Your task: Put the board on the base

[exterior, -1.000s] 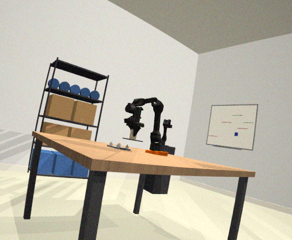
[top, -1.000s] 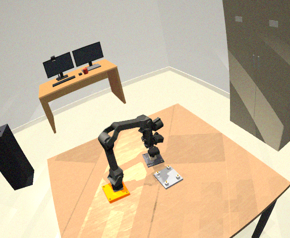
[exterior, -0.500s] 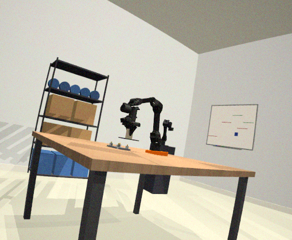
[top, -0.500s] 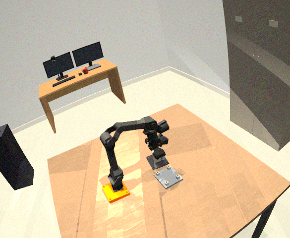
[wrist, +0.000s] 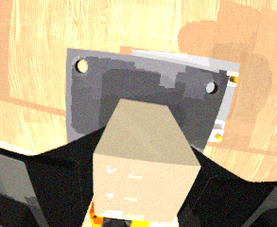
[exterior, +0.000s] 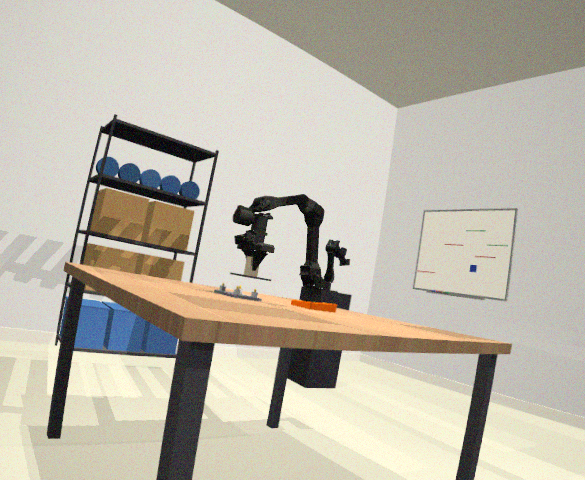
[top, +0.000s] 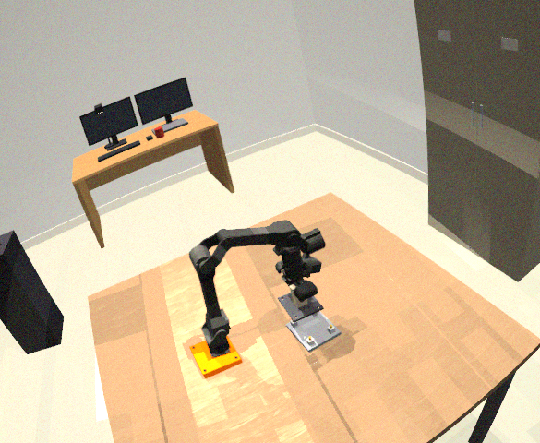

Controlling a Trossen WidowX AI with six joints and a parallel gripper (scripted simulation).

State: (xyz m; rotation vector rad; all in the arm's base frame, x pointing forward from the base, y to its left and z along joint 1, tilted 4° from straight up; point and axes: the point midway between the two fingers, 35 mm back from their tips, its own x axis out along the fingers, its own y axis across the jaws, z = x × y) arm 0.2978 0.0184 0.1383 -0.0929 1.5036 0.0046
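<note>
The jaws of the parallel-jaw gripper (top: 298,293) (exterior: 252,262) (wrist: 147,156) stand part way apart, pinching the square beige handle (top: 299,302) (exterior: 251,267) (wrist: 143,165) from two opposite sides. Its flat faces look like a sound place to take hold, and it is probably stiff enough to bear a firm squeeze; nothing about it suggests a fragile part. Below the handle hangs the flat black board (top: 306,311) (exterior: 240,275) (wrist: 138,78), handle side up, held in the air above the table (top: 403,305) (exterior: 261,330) (wrist: 34,95) and not yet seated. The board looks thin and rigid, likely fairly light, though its width past the grip could let it twist or tip if a corner catches. Smooth handle faces might slip a little under such a push, so a central grip and a gentle descent seem wise. In the wrist view two corner holes show near the board's far edge, with no pin through either. The grey base (top: 313,329) (exterior: 230,295) (wrist: 227,106) lies lower, partly hidden by the board in the top view, and its visible gold pins (top: 309,339) (exterior: 238,288) (wrist: 218,137) stand outside the board's outline there. The board probably needs to shift further over the base before lowering.
</note>
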